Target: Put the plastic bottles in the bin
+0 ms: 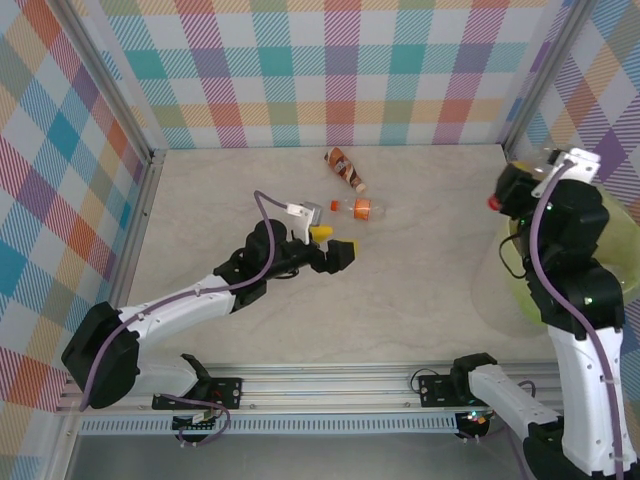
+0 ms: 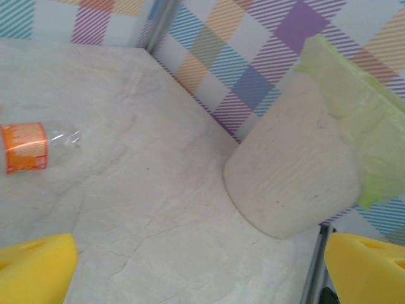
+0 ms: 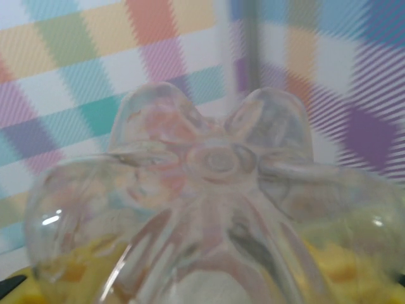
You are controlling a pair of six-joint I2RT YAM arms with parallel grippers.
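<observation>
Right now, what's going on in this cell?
The right fingers are closed on a clear bottle, its base facing the wrist camera, with the arm raised by the edge of the bin. The left fingers stand wide open and empty, well above the table, just short of the orange-labelled bottle. A brown bottle lies further back, near the wall. Neither of those two is binned yet.

The bin [image 1: 625, 255] sits mostly hidden behind the right arm [image 1: 570, 250] and is cut by the right edge. The clear bottle [image 3: 215, 209] is a blur at the right wrist lens. The orange-labelled bottle [image 2: 25, 147] runs off the left edge.
</observation>
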